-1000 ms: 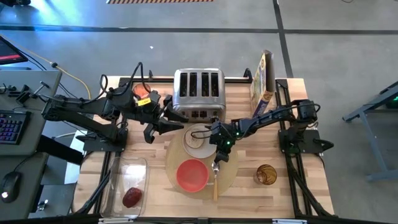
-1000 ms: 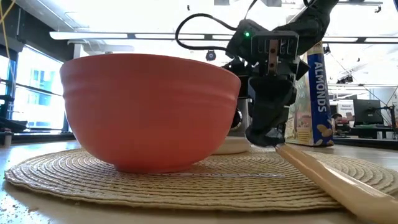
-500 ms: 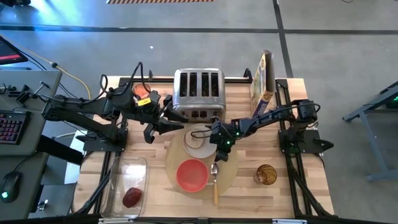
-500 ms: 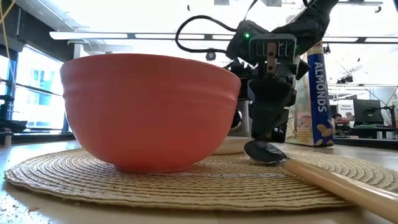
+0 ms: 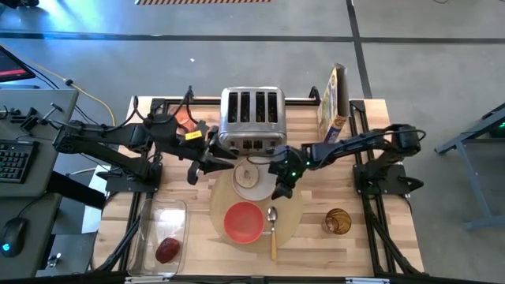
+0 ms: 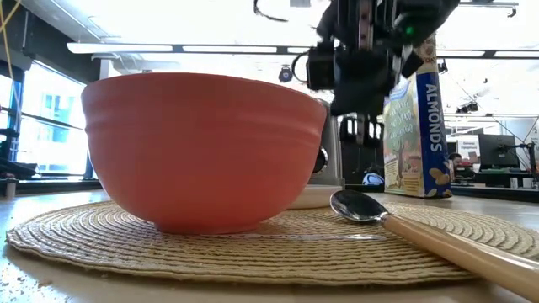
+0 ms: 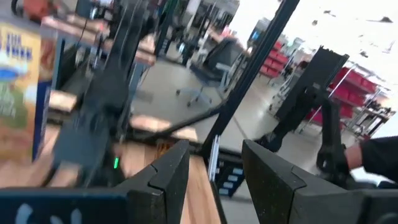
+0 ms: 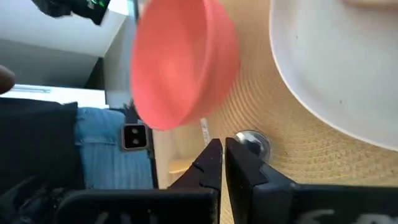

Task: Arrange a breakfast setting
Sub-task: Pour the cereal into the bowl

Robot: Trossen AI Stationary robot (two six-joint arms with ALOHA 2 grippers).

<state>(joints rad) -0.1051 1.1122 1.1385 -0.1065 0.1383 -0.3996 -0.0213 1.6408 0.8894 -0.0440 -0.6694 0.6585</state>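
1. Nearest the front table edge, at the left, a clear plastic tub (image 5: 160,231) holds the dark red fruit (image 5: 166,250).
2. The round tan placemat (image 5: 291,221) lies at the centre front. On it stands the red bowl (image 5: 244,221), upright, with nothing visible inside it.
3. The spoon (image 5: 273,230) lies flat on the placemat just right of the bowl, metal head toward the toaster, wooden handle reaching to the mat's front rim (confirmed in the low view, where the spoon (image 6: 396,225) rests free of any gripper).
4. An amber-brown see-through glass sits on the bare table, right of the mat.
5. The right gripper (image 5: 282,188) hangs above the mat behind the spoon head, clear of it. In the right wrist view its fingers (image 8: 210,165) stand almost together, with a thin gap and nothing between them.
6. The small white plate (image 5: 251,178) sits on the rear of the mat, a round toast slice (image 5: 248,168) on it.
7. The left gripper (image 5: 223,160) is just left of the plate, in front of the toaster; its fingers (image 7: 168,175) are apart and hold nothing.
8. The silver toaster (image 5: 252,118) and a cereal box (image 5: 332,99) stand at the far edge.
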